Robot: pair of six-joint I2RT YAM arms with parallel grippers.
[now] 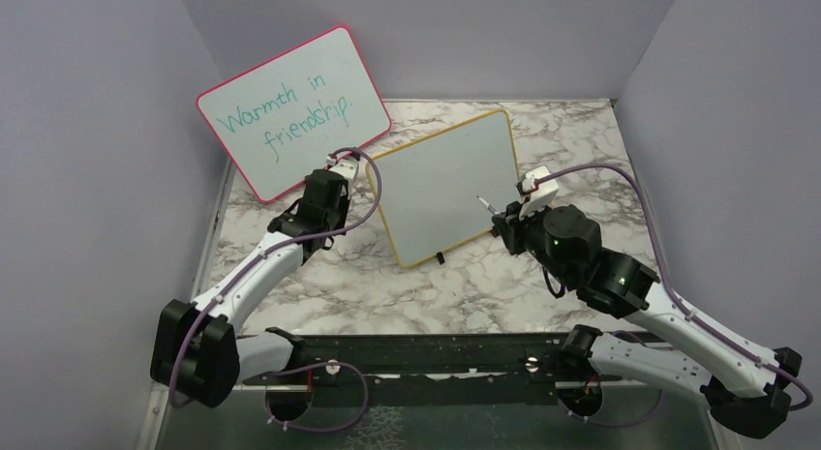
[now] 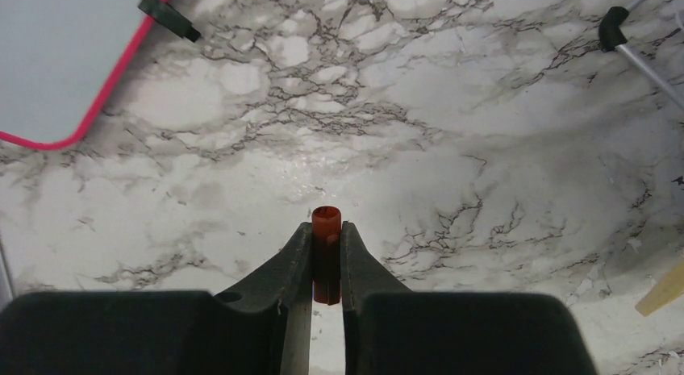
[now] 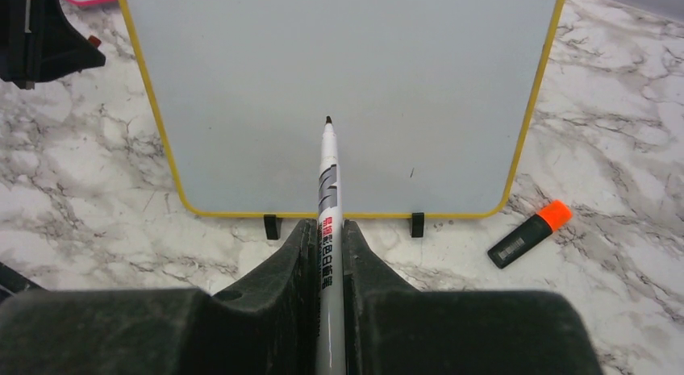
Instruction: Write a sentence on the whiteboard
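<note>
Surveying from my left: pink-framed board (image 1: pixel 295 111) leans at the rear left and carries teal writing. It is not the board for this job.
Left jaws: narrow, pinched on a red-brown cap (image 2: pixel 327 254) and pointing down at the bare marbled surface (image 2: pixel 484 149).
Left arm (image 1: pixel 281 252): ends just beside the left edge of the whiteboard. It carries no writing tool.
Whiteboard (image 1: pixel 445 184): yellow-framed, standing tilted back on its small black feet at mid surface, between my two arms.
Sentence: nothing legible on the face. I judge the writing not yet begun.
Right jaws: closed tight on the barrel of the marker (image 3: pixel 329 189), its bare tip pointing forward.
Right arm (image 1: pixel 620 276): reaches in from the right with its wrist squarely facing the writing face.
Governing relation: the whiteboard lies straight ahead of my right jaws. The marker's long axis runs out of the jaws directly at the face, with the tip over the lower middle. I cannot confirm contact. My right arm is the nearer to the face and the only one fit to write.
Next move, as judged: carry the tip toward the upper left of the face to leave room for several lines, then press lightly.
Risk, as judged: too much push could slide or tip the board on its feet.
Far right: orange highlighter (image 3: pixel 528 234) lies flat on the surface near the board's lower right corner, not touching it.
</note>
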